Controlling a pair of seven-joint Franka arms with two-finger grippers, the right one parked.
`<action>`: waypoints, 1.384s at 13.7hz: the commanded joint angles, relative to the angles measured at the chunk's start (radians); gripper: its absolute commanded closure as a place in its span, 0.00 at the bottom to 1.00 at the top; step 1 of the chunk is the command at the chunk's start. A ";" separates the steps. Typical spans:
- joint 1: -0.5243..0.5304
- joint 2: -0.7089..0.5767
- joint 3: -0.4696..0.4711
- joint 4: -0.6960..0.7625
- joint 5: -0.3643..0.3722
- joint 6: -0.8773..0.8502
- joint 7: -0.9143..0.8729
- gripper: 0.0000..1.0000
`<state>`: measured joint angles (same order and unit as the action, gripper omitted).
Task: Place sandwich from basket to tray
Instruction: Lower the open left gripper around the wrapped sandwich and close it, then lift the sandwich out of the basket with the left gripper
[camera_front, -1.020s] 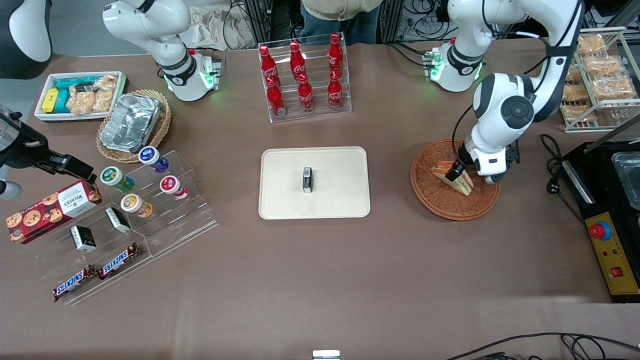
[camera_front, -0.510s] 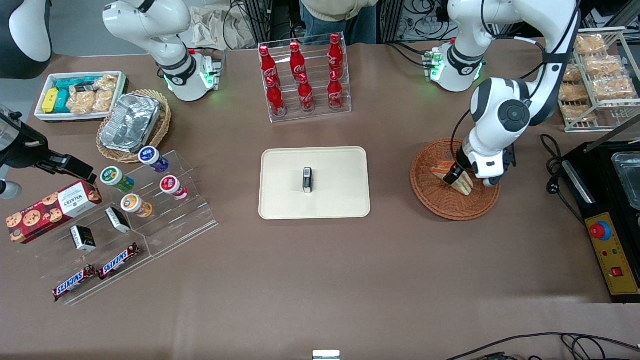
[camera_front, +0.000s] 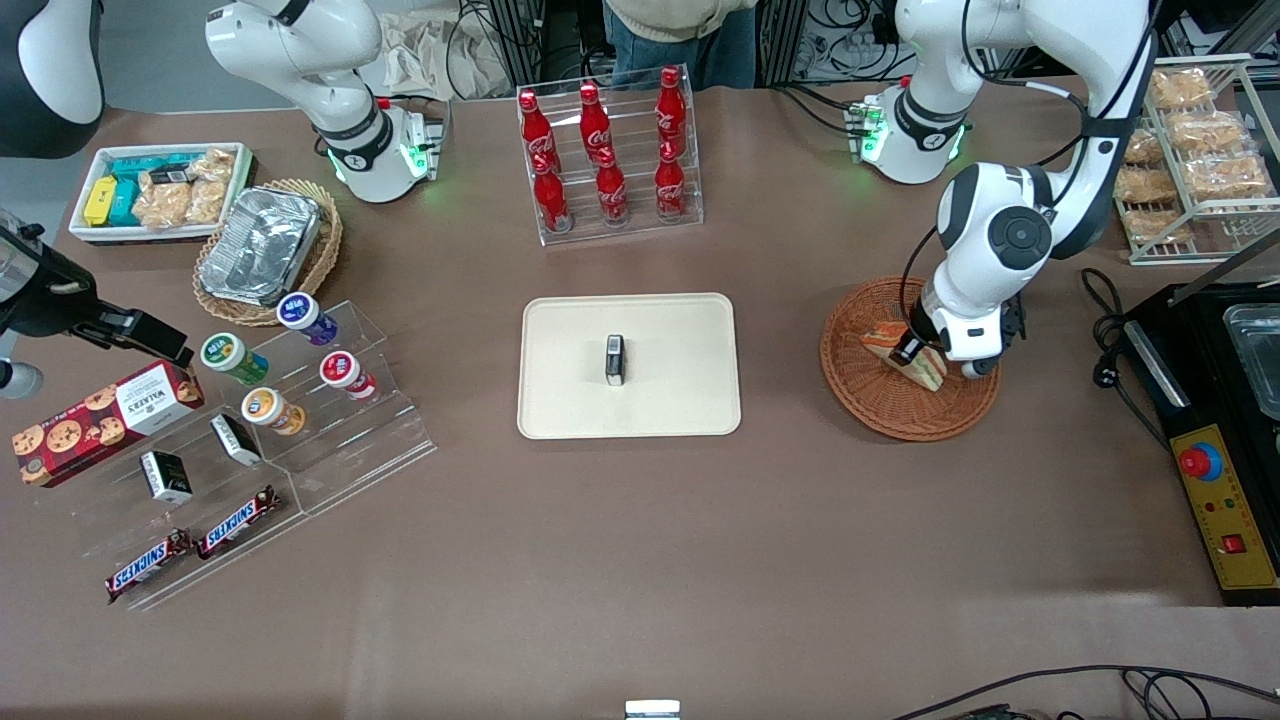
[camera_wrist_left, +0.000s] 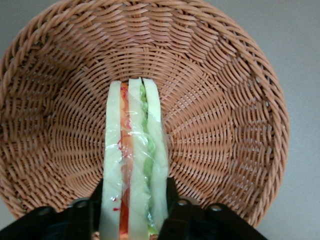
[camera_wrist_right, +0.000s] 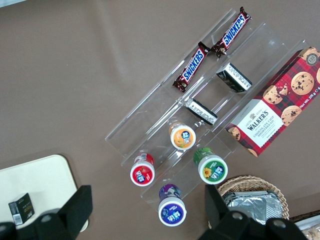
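Gripper (camera_front: 915, 352) down in the basket (camera_front: 880, 400), fingers (camera_wrist_left: 172, 197) clamped on both bread faces of the sandwich (camera_wrist_left: 132, 165). Tray (camera_front: 560, 400) well apart, toward table centre.

Cola bottles (camera_front: 603, 160) in clear rack, farther from front camera than end effector (camera_front: 915, 352); snack rack (camera_front: 1195, 155) near; small dark box (camera_front: 614, 360) well apart.

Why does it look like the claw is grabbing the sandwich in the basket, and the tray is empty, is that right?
Not quite: the tray is not empty. The front view shows a small dark box on it. The rest holds: the claw has its fingers on both sides of the sandwich, which is in the basket.
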<state>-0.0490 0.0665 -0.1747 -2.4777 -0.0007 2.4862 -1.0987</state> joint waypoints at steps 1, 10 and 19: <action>-0.002 -0.031 0.000 0.069 0.025 -0.146 0.016 1.00; 0.009 -0.024 0.001 0.575 0.019 -0.739 0.161 1.00; 0.011 -0.028 0.004 0.752 0.018 -0.940 0.319 1.00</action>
<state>-0.0409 0.0253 -0.1712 -1.7748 0.0076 1.5987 -0.8143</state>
